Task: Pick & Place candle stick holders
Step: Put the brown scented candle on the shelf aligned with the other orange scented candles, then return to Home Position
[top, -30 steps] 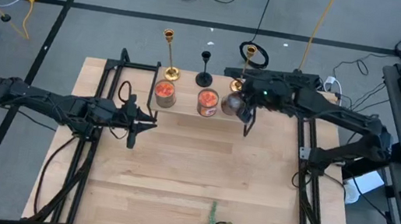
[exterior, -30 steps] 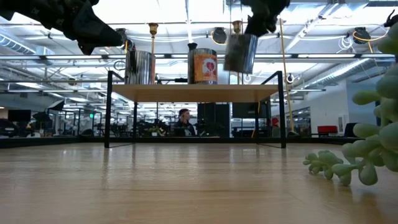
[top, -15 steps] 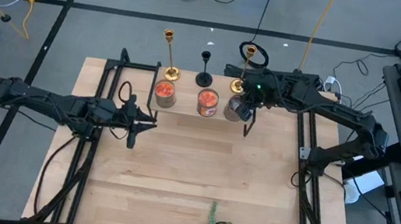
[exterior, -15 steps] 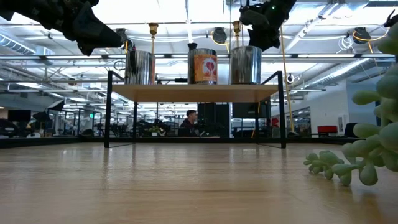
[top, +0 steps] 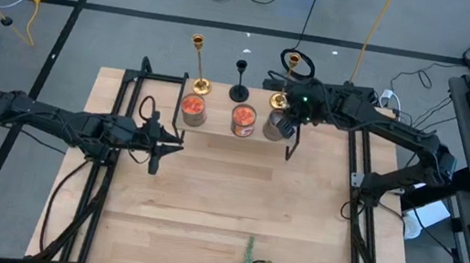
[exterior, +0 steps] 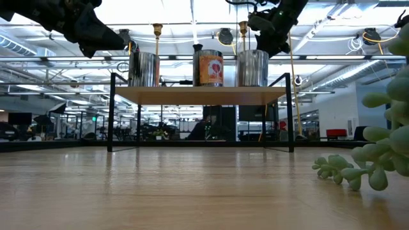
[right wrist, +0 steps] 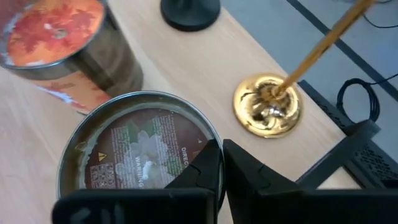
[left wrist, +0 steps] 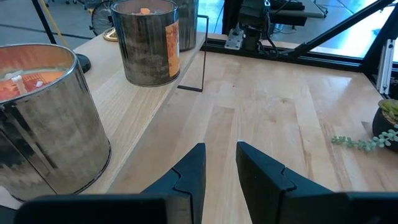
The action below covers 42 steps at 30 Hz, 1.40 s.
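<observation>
Overhead: pale wood table (top: 223, 213), raised shelf (exterior: 199, 94), grey floor; left jaws slightly parted, right jaws clenched on the grey jar's rim.

The grey jar (top: 274, 124) hung tilted in the air a second ago. Now it stands straight on the shelf (exterior: 198, 94), next to the orange jar (top: 243, 120). The right gripper (top: 289, 123) has moved back toward the shelf. The person (exterior: 203, 130) far behind has walked right and bent down.
</observation>
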{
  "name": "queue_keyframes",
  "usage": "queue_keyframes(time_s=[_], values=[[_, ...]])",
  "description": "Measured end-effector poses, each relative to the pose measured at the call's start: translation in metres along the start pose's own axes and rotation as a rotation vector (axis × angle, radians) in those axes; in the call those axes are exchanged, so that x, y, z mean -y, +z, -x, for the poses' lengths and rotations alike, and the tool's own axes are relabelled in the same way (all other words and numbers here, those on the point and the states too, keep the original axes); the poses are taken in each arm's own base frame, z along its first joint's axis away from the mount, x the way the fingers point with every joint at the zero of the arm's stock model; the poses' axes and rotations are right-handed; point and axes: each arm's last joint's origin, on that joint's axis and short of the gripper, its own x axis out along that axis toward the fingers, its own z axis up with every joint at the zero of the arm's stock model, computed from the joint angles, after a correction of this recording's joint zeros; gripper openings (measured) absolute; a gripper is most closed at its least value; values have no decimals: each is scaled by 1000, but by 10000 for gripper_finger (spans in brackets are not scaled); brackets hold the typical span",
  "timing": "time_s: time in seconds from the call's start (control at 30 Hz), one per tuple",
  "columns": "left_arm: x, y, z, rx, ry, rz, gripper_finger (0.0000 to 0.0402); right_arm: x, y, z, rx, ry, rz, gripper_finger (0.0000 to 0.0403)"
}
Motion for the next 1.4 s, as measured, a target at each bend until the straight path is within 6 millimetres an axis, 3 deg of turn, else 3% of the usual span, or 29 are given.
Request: queue_keyframes(time_s=[0.23, 0.57, 0.73, 0.93, 1.17, 1.4], values=[[0, 0, 0, -3, 1, 3, 93, 1, 2, 0, 21, -3, 34, 17], [0, 0, 0, -2, 1, 4, 93, 2, 3, 2, 47, -54, 99, 88], [0, 0, 0, -2, 1, -7, 93, -3, 7, 20, 150, -23, 117, 104], [-1, 1, 3, 17, 6, -5, 93, -8, 2, 63, 278, 27, 173, 104], [-8, 11, 29, 152, 35, -26, 93, -21, -29, 109, 330, 280, 163, 89], [-20, 10, 65, 248, 105, -42, 93, -35, -96, 105, 402, 463, 242, 74]])
